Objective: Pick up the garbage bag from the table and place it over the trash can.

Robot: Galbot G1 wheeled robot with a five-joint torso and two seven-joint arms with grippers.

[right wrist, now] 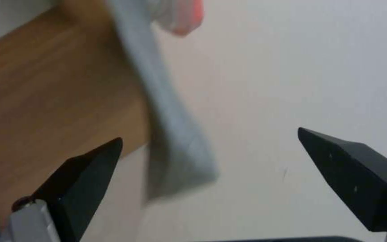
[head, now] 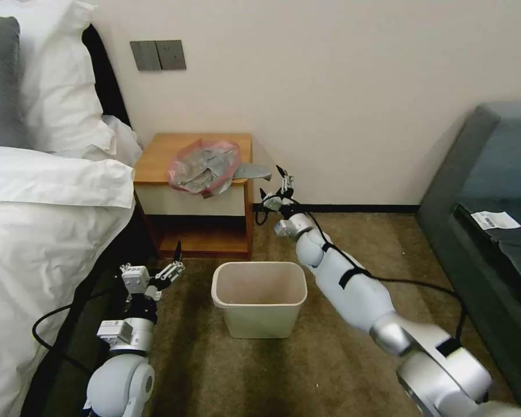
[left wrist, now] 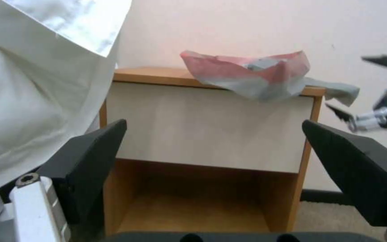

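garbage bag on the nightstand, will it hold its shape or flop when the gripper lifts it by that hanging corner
The garbage bag will probably flop: it lies crumpled, one grey flap drooping past the table edge. It looks thin and light, so it may slide rather than lift cleanly. The open right gripper sits beside that flap.

Grey translucent garbage bag (head: pixel 205 167) with a pink-red band (crinkled), orange-brown wood table (head: pixel 156 159) with white drawer front, pale green trash can (head: pixel 259 301) with cream rim and inside, white bedding (head: pixel 46 185), olive-brown carpet (head: pixel 226 370), black-fingered grippers.
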